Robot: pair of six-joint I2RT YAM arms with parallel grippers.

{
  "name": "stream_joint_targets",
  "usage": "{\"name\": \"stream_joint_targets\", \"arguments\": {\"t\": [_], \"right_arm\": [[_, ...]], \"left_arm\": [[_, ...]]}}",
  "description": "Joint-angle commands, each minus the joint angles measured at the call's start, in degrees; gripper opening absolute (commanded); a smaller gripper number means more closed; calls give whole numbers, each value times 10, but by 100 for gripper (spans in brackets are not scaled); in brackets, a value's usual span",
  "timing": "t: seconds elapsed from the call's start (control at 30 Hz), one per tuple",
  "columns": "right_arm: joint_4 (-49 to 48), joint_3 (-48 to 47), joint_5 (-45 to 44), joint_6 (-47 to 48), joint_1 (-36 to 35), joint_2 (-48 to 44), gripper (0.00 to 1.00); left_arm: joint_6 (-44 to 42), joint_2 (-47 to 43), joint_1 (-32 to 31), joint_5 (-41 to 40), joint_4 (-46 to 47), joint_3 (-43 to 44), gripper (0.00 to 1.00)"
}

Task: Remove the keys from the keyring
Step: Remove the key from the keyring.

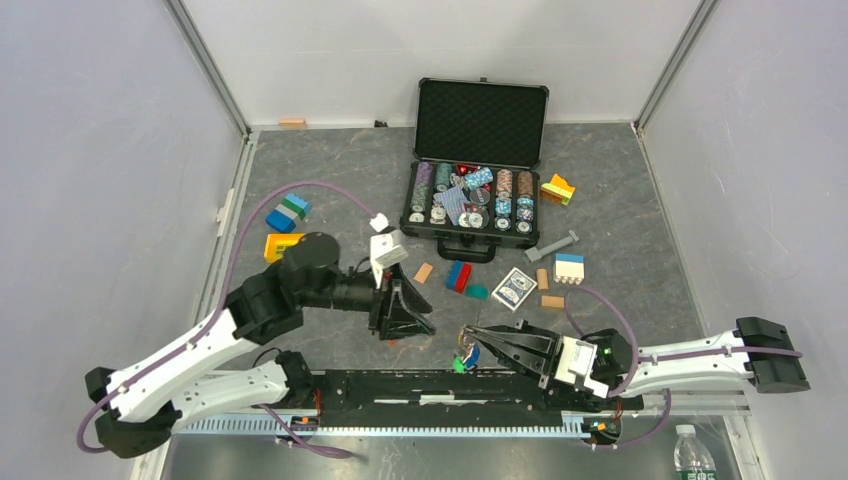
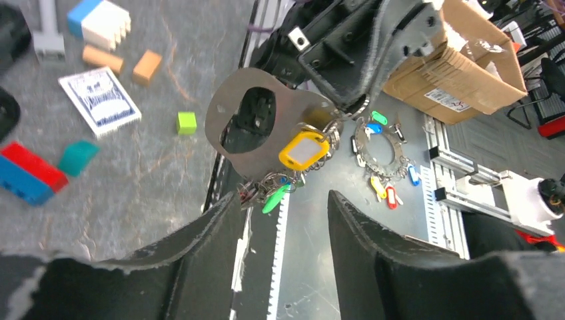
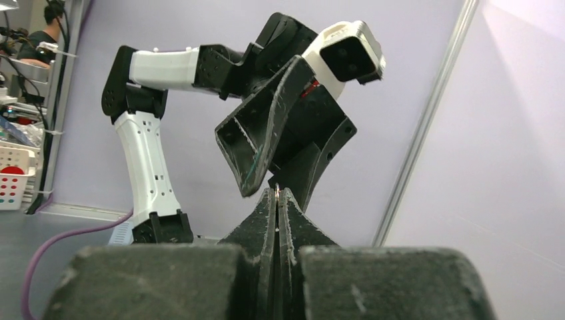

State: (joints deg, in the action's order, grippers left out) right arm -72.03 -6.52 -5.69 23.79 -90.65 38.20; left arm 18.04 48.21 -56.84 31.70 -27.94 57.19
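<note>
The keyring [image 2: 331,129] is pinched in the closed right gripper [image 1: 468,334] over the near edge of the table [image 1: 330,160], keys [image 2: 303,150] hanging below. The left gripper [image 2: 283,200] is held spread beside them; one key's head should be gripped squarely.

No writing can be made out anywhere. The white sticker [image 2: 444,99] on the cardboard box [image 2: 466,67] carries dark printed lines, too small to read. The card pack [image 2: 100,100] on the surface [image 2: 153,200] shows a blue patterned panel with a white border and a white band of dark, unreadable printing across its middle. The yellow tag [image 2: 304,149] on the keyring [image 2: 333,127] has a plain white insert. The poker chips [image 1: 470,195] and the bottle label [image 1: 692,458] are too small to read.
</note>
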Motion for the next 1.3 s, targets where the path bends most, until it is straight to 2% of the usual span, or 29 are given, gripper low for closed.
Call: {"name": "stream_joint_targets", "arguments": {"t": [0.0,0.13,0.33,0.47,0.67,0.9,1.27], "right_arm": [[0,-38,48,-14,-2,-11,0],[-7,-43,54,-25,-2,-7,0],[-56,-33,27,-50,-2,3,0],[-67,-38,29,-67,-2,15,0],[-89,-44,40,-84,-2,30,0],[-106,-46,47,-87,-2,41,0],[-106,-46,50,-86,-2,42,0]], "left_arm": [[-33,-76,2,17,209,-63,61],[-45,-120,2,17,333,-111,64],[-47,-106,2,85,420,-136,59],[-73,-98,2,126,467,-154,64],[-105,-80,-5,138,476,-155,66],[-107,-48,-35,134,481,-148,56],[-117,-17,-83,90,482,-147,55]]}}
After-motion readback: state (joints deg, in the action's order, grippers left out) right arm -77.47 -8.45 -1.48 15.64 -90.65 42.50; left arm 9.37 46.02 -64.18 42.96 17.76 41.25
